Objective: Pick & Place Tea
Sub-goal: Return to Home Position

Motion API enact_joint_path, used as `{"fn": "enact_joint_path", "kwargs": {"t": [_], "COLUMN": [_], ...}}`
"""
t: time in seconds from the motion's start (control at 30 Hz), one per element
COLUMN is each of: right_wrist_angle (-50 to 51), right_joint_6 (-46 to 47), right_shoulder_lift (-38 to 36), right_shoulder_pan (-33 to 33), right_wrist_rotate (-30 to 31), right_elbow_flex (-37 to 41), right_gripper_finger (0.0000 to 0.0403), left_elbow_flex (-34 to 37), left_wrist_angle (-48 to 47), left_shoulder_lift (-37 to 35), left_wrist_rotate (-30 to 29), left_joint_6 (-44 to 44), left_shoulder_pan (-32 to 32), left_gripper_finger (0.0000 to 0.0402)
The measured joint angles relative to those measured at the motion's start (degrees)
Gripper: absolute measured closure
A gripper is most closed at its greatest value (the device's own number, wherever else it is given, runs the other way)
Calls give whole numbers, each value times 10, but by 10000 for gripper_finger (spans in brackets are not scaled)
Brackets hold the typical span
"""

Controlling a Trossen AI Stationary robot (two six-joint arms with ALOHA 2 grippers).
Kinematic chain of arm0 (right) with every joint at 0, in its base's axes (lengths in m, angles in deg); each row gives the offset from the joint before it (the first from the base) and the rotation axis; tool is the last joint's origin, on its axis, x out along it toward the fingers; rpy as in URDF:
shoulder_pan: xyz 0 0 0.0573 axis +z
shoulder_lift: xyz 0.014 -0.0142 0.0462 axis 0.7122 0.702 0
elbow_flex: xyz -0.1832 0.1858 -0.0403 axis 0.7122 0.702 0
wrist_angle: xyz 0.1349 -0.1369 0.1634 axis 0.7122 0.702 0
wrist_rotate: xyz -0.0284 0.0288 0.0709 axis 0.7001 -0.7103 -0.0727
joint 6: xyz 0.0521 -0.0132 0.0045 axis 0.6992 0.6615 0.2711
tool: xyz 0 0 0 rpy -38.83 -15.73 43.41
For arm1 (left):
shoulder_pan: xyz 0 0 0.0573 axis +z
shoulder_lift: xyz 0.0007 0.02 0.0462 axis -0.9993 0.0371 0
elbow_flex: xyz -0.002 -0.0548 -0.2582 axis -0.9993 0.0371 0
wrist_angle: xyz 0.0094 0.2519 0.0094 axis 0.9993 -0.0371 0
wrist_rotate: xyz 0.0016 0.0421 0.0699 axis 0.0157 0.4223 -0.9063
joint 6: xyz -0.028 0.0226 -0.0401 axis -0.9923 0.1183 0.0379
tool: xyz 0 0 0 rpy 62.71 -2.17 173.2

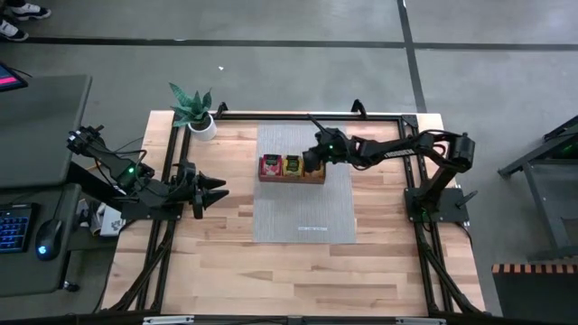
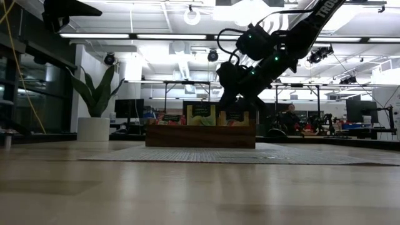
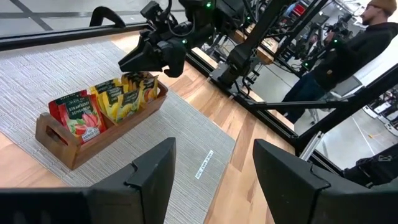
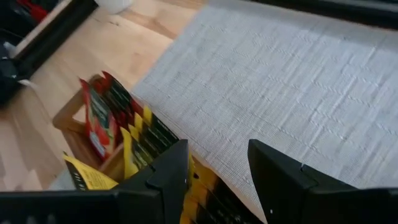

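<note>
A brown wooden tray [image 1: 291, 179] with three compartments stands on a grey mat [image 1: 302, 212]. Tea packets stand upright in it: red ones [image 3: 81, 115] in the left compartment, yellow ones [image 3: 121, 99] in the middle, more yellow ones [image 3: 146, 84] in the right. My right gripper [image 1: 310, 164] hangs open, slanting down just over the right compartment [image 2: 236, 116]. In its own wrist view those packets show in the gap between the fingers, with bare mat beyond them. My left gripper [image 1: 221, 190] waits open to the left of the mat, pointing at the tray.
A potted plant [image 1: 194, 113] stands at the table's far left corner. Black frame rails [image 1: 307, 116] run along the far edge and both sides of the table. Bare mat lies on the near side of the tray. A person [image 3: 360, 37] stands beyond the table.
</note>
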Motion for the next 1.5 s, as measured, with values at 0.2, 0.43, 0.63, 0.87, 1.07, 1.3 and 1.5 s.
{"fn": "enact_joint_path", "kwargs": {"t": [0.2, 0.43, 0.63, 0.87, 1.07, 1.3, 1.5], "right_wrist_angle": [-19, -43, -129, -116, -101, -116, -94], "right_joint_6": [-32, -99, -154, -208, -221, -218, -191], "right_shoulder_lift": [-6, -51, -57, -56, -56, -62, -112], "right_shoulder_pan": [-3, -20, -12, 14, 36, 94, 112], "right_wrist_rotate": [-2, -59, -233, -248, -258, -267, -268], "right_elbow_flex": [0, 0, 0, 0, 0, 0, 0], "right_gripper_finger": [240, 240, 240, 241, 246, 286, 391], "left_elbow_flex": [0, 0, 0, 0, 0, 0, 0], "left_wrist_angle": [0, 0, -1, -9, -13, -13, -13], "left_shoulder_lift": [0, 0, 0, 0, 0, 0, 1], "left_wrist_rotate": [0, 0, 1, 2, 2, 22, 28], "left_joint_6": [0, 0, 0, 0, 0, 17, 46], "left_shoulder_pan": [0, 0, 0, 0, 0, 0, 0], "left_gripper_finger": [188, 188, 188, 188, 188, 188, 188]}}
